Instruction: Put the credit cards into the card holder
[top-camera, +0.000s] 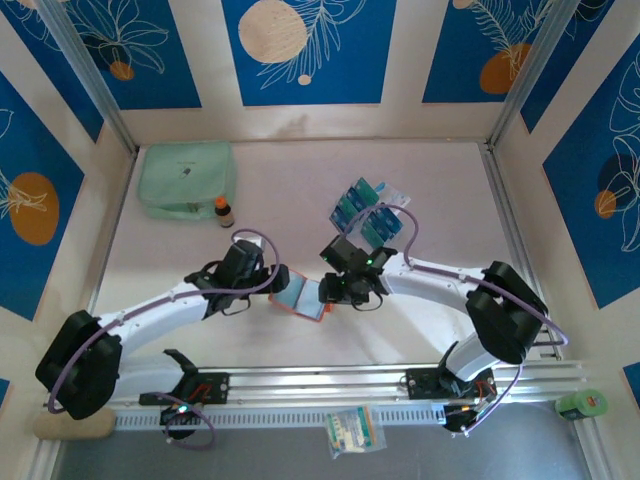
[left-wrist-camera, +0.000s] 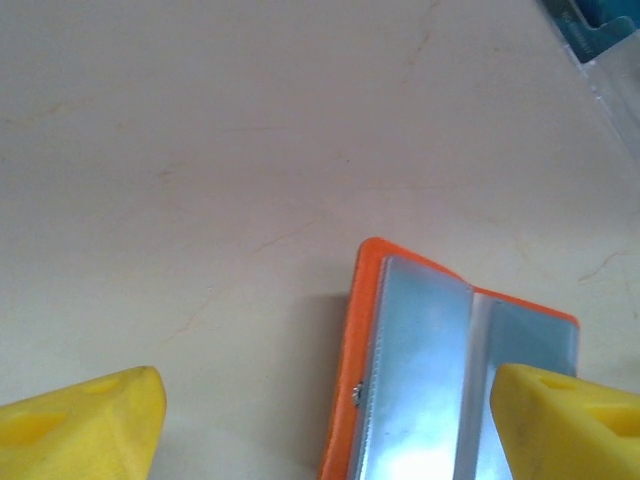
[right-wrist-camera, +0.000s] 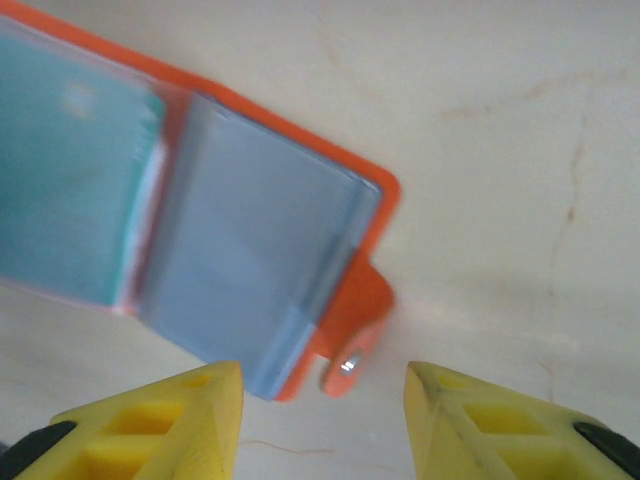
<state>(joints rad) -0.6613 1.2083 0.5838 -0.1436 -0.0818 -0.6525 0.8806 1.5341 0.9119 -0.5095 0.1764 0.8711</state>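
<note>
Left hand (top-camera: 272, 281) open, jaws spread wide, low over the table (top-camera: 300, 180) at the left edge of the card holder (top-camera: 303, 297). In the left wrist view, left hand (left-wrist-camera: 325, 405) shows one yellow fingertip (left-wrist-camera: 85, 420) over bare table and the other over the holder's pale pocket; contact with the pocket cannot be told. Nothing is held.

Right hand (top-camera: 336, 287) open too, jaws less wide, at the right edge of the holder. In the right wrist view, right hand (right-wrist-camera: 325, 385) has its fingertips (right-wrist-camera: 160, 420) on either side of the end of the snap tab (right-wrist-camera: 352, 318), not touching it.

Card holder (right-wrist-camera: 250, 230) lies open and flat, near the middle of the table between the two hands, orange rim showing, clear pockets up. A teal card (right-wrist-camera: 65, 180) sits in the pocket farther from the tab.

Credit cards (top-camera: 362, 208), teal and blue, lie fanned in a loose cluster on the table behind the right hand, apart from the holder.

Mint-green pouch (top-camera: 187, 178) sits at far left, with a small bottle (top-camera: 224, 212) upright just beside it. Sachet packet (top-camera: 355, 432) lies at the near edge, past the arm bases.
</note>
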